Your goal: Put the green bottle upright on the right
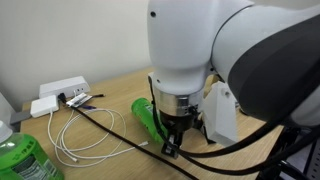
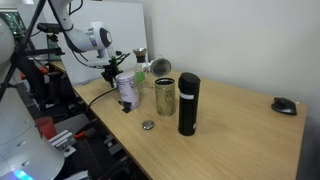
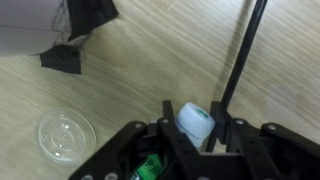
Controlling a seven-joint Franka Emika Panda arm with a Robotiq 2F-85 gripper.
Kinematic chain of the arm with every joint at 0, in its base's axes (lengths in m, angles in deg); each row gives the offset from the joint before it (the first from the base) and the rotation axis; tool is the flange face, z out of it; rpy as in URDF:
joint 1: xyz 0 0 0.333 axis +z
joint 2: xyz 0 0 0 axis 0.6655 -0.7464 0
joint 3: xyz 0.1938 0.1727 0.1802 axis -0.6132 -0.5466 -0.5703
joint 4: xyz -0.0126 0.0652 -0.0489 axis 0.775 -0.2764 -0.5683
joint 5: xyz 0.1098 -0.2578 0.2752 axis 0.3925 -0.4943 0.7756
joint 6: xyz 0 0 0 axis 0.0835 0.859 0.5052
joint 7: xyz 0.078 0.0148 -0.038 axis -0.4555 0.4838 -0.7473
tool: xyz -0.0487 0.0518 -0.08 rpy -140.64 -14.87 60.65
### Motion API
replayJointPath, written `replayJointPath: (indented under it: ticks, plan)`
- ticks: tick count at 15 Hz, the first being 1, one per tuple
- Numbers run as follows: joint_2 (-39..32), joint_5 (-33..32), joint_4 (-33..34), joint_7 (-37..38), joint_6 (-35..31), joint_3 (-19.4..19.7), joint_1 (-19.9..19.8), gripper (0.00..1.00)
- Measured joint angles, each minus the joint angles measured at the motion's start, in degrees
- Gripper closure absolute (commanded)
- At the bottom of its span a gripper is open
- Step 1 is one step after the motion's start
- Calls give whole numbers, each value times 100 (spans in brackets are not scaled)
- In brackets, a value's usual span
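Pale wood table [image 1: 115, 88] under a white wall [image 1: 70, 40]: that is your workspace. Your green bottle [image 1: 144, 110] lies tilted just beside the arm's gripper end in an exterior view, its body running up and away from the gripper [image 1: 172, 138]. Whether it rests on the wood or hangs clear, you cannot tell.

In the wrist view its pale cap [image 3: 197, 120] sits right between the fingers [image 3: 170, 135], and a patch of green label [image 3: 150, 168] shows lower down inside the gripper. The fingers press in on the cap end from both sides, so you are pinching the bottle there.

A black cable [image 3: 238, 60] runs up past the cap in the wrist view and trails across the table in an exterior view [image 1: 110, 122]. A clear round lid [image 3: 65, 135] lies flat on the wood, apart from the bottle.

Further out, a white cable [image 1: 75, 145] loops on the table near a white power strip [image 1: 62, 90] by the wall. A bigger translucent green bottle [image 1: 25, 160] fills the near corner of that view.

From the other side, a jar [image 2: 127, 90], a can [image 2: 165, 95] and a black tumbler [image 2: 188, 103] stand upright close together. A mouse [image 2: 284, 105] lies well apart from them at the far end.
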Motion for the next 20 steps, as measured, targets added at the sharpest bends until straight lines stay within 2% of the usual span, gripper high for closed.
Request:
replayJointPath:
  ticks: [4, 10, 14, 20]
  plan:
    - [384, 3, -29, -72, -52, -112, 1, 84]
    - [798, -37, -43, -628, -49, -320, -20, 84]
    - [1162, -643, 3, -579, -52, -167, -93, 84]
    - [1699, -1422, 64, -321, -67, -92, -477, 84]
